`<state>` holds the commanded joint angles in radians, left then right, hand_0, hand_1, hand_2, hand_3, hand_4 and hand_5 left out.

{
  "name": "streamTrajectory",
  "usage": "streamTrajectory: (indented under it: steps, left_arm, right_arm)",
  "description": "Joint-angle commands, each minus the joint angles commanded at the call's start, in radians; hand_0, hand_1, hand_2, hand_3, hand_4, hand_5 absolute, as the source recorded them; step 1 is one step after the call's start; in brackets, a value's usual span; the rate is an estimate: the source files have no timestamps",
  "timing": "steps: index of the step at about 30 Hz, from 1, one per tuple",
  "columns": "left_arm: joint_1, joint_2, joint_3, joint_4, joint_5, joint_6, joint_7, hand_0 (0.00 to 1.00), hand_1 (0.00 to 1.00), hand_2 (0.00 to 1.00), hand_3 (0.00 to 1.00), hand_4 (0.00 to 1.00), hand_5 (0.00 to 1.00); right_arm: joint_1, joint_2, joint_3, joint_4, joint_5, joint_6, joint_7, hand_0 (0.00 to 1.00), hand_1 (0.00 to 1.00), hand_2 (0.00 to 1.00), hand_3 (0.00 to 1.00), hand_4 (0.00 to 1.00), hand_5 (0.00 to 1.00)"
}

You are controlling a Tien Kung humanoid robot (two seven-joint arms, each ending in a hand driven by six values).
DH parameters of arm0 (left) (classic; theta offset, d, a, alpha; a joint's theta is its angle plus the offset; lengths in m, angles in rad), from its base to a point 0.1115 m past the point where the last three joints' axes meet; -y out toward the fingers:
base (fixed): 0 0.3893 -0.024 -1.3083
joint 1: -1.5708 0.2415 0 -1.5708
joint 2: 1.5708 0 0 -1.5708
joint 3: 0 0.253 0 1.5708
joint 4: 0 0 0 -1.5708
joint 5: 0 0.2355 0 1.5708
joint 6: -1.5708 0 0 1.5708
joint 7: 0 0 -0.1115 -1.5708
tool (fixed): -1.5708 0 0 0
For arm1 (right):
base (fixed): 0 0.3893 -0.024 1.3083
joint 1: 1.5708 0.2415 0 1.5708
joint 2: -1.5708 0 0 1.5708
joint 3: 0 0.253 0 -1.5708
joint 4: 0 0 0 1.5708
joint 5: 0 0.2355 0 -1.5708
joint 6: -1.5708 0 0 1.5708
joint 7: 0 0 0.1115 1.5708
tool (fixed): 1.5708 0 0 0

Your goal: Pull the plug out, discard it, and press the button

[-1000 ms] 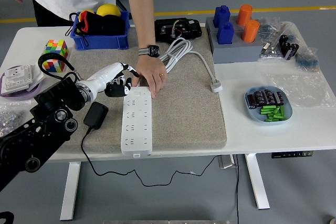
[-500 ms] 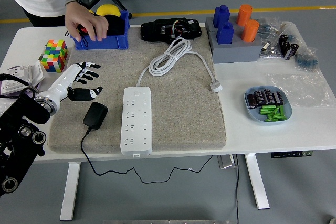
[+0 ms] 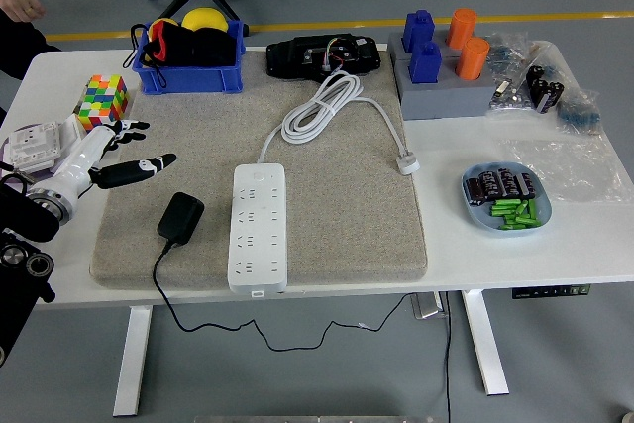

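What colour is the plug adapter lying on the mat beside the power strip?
Black, cord included: the block-shaped plug adapter shows clearly in the head view.

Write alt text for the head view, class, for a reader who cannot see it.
A white power strip lies on a grey mat with a black plug lying unplugged beside it. The robot's left hand, fingers spread and empty, hovers at the mat's left edge.

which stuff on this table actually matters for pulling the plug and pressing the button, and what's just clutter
Part of the job:
- white power strip
- black adapter plug, lying on the mat beside the strip
- left robot hand, open, at the mat's left edge

Just lying about:
- Rubik's cube
- blue bin
- blue and orange blocks
- dish of small parts
- grey mat
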<state>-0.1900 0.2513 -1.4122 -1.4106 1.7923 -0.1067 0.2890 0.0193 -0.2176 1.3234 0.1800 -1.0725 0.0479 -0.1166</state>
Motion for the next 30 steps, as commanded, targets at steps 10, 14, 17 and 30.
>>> streamTrajectory:
  steps: [10,14,17,30]
  left_arm:
    - [-0.003,0.0,-0.007,0.0,-0.001,-0.007,0.005,0.849,0.846,0.82,0.878,0.898,0.433]
    - [-0.001,-0.001,-0.018,0.0,0.001,-0.009,0.006,0.841,0.829,0.81,0.877,0.891,0.424]
    - [0.0,0.001,-0.029,0.0,0.002,-0.011,0.008,0.836,0.825,0.799,0.877,0.884,0.418]
    - [-0.033,0.031,-0.022,0.002,-0.012,-0.01,0.002,0.831,0.811,0.784,0.872,0.868,0.424]
  right_arm:
    - [0.002,0.0,0.0,0.0,0.0,0.001,0.001,0.692,0.678,0.662,0.616,0.712,0.488]
    - [0.002,0.0,0.001,0.0,-0.001,0.001,0.0,0.692,0.678,0.662,0.616,0.712,0.488]
    - [0.002,0.0,0.002,0.0,-0.002,0.001,0.001,0.692,0.678,0.662,0.616,0.712,0.488]
    - [0.029,-0.023,-0.06,0.0,0.028,0.0,0.007,0.692,0.678,0.663,0.616,0.712,0.489]
